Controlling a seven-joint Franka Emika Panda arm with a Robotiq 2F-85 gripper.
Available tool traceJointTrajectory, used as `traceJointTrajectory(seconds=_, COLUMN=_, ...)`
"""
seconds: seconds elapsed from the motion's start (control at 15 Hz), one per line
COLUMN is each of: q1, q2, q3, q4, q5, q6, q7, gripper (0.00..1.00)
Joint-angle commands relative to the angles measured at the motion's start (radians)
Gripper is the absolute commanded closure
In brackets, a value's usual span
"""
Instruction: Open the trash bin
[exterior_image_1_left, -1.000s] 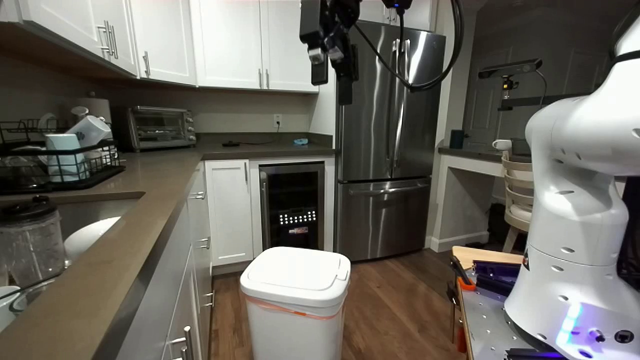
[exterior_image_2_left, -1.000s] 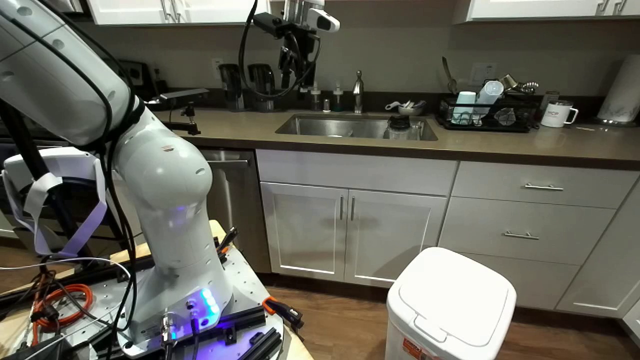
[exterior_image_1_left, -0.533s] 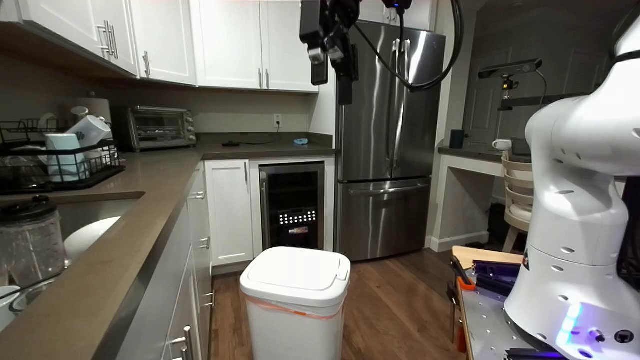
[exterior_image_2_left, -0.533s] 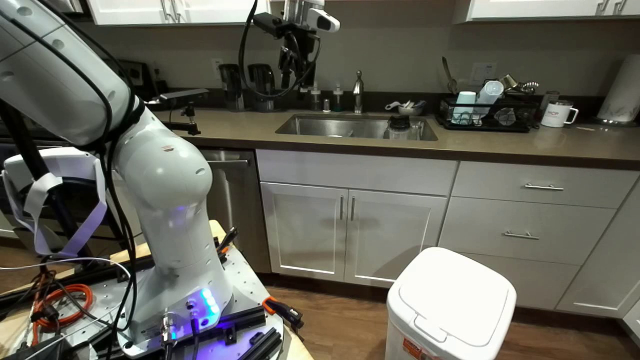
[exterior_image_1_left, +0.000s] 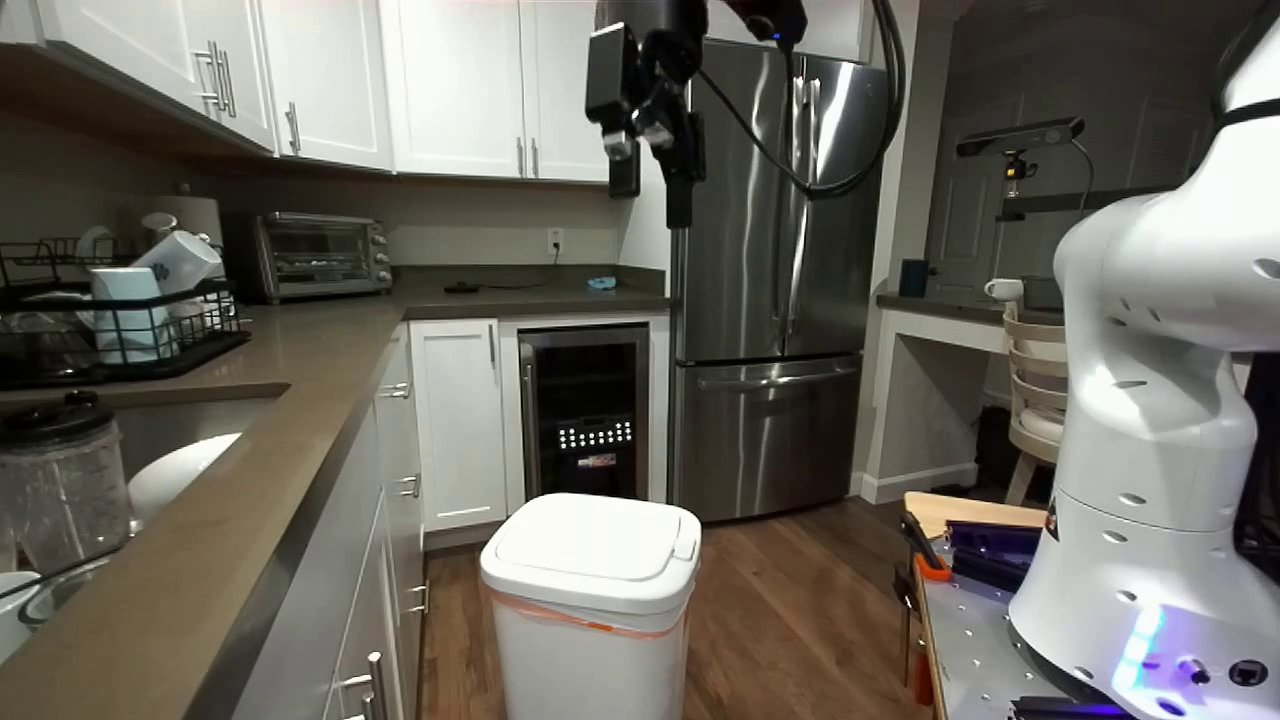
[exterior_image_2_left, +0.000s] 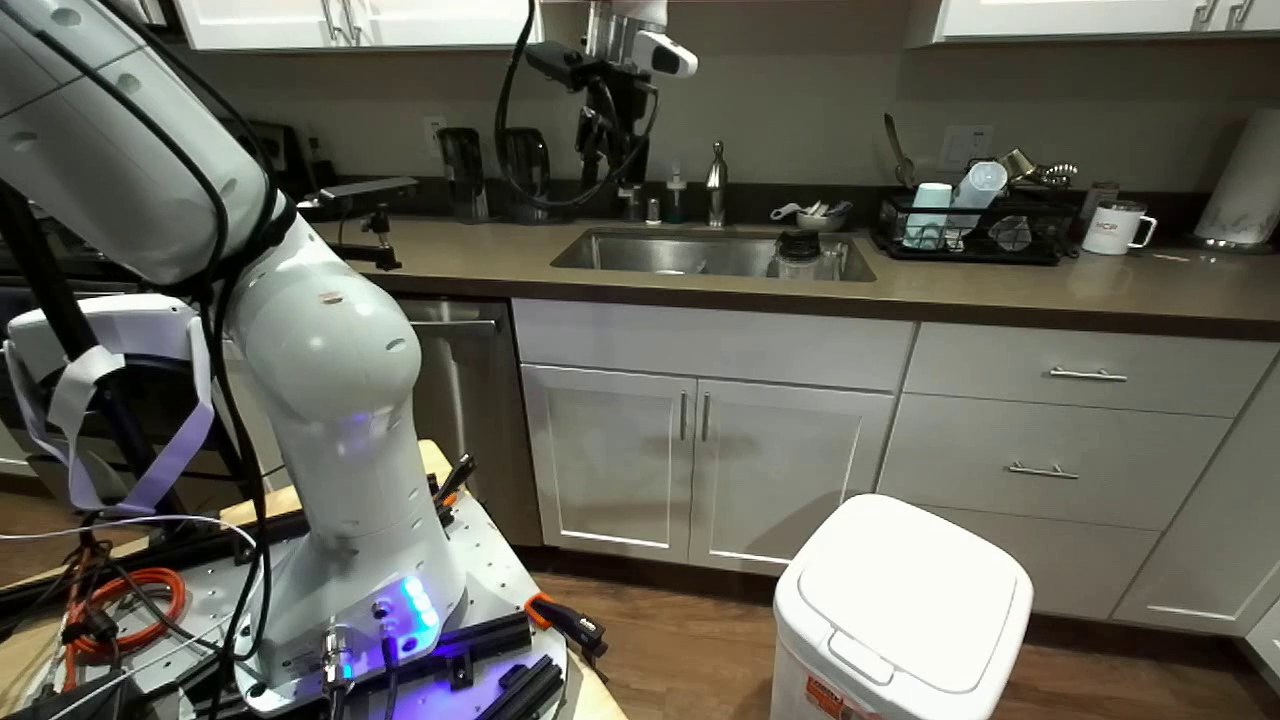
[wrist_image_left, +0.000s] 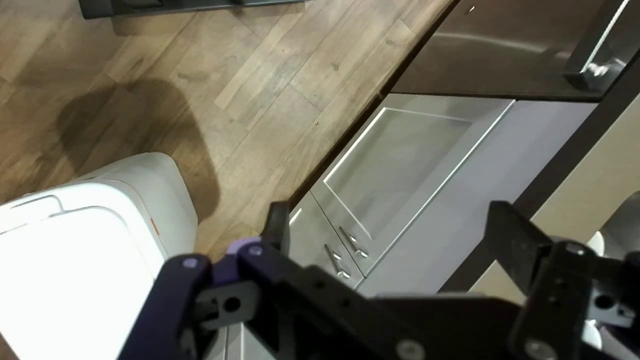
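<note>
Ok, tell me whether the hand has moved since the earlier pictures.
Yes; in an exterior view, the hand is lower and slightly further left in the picture, judged against the refrigerator.

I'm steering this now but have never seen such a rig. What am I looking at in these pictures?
The machine is a white robot arm that ends in a black two-fingered gripper. Two pictures come from cameras standing outside it; the third comes from a camera on the arm near the gripper, looking past its fingers toward the floor. Those fingers are apart and hold nothing. The white trash bin you are to open stands on the floor, its lid shut. On the counter sit a white mug and a dish rack with cups in it.
</note>
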Motion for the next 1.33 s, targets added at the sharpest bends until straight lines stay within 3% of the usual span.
traceJointTrajectory(seconds=0.0, q1=-0.051, q2=0.122, q3=-0.023, q4=0.031, q5=-0.056, q6=0.051, q7=-0.046, gripper=0.0)
traceJointTrajectory(seconds=0.47, q1=-0.113, q2=0.263, q3=-0.093, q4=-0.005, q5=-0.222, q6=0.265, q7=-0.134, gripper=0.0)
traceJointTrajectory(seconds=1.0, q1=-0.203, q2=0.302, q3=-0.234, q4=-0.152, q5=-0.257, q6=0.528, q7=-0.294, gripper=0.0)
traceJointTrajectory(seconds=1.07, q1=-0.184, q2=0.281, q3=-0.207, q4=-0.132, q5=-0.246, q6=0.472, q7=-0.238, gripper=0.0)
traceJointTrajectory(seconds=1.27, q1=-0.207, q2=0.303, q3=-0.238, q4=-0.147, q5=-0.246, q6=0.508, q7=-0.279, gripper=0.0)
